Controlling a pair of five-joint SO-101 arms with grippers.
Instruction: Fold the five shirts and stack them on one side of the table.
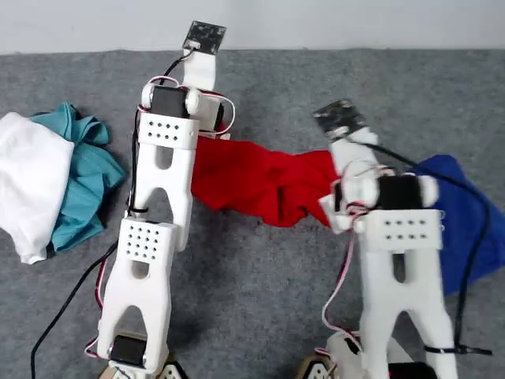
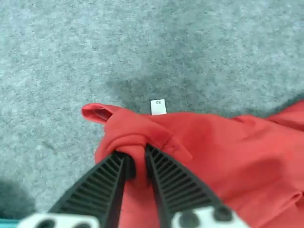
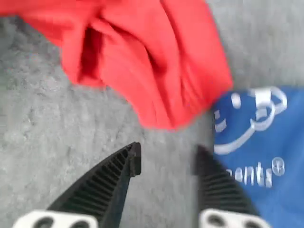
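red shirt (image 1: 260, 185) (mid-table) is pinched at one edge by left gripper (image 2: 137, 153) | right gripper (image 3: 166, 159) is held spread beside it | blue shirt (image 1: 467, 217) is half-covered by right arm (image 1: 398, 260) | white shirt (image 1: 31, 181) is heaped on teal shirt (image 1: 85, 178)

Cut-off white lettering (image 3: 251, 173) on blue shirt (image 3: 285, 199); tag (image 2: 158, 107) on red shirt (image 2: 228, 152) illegible.

Middle shirt (image 1: 260, 185) at the table (image 1: 260, 300) centre, two-shirt heap (image 1: 47, 185) far left, another shirt (image 1: 489, 229) right, seemingly touching the middle one.
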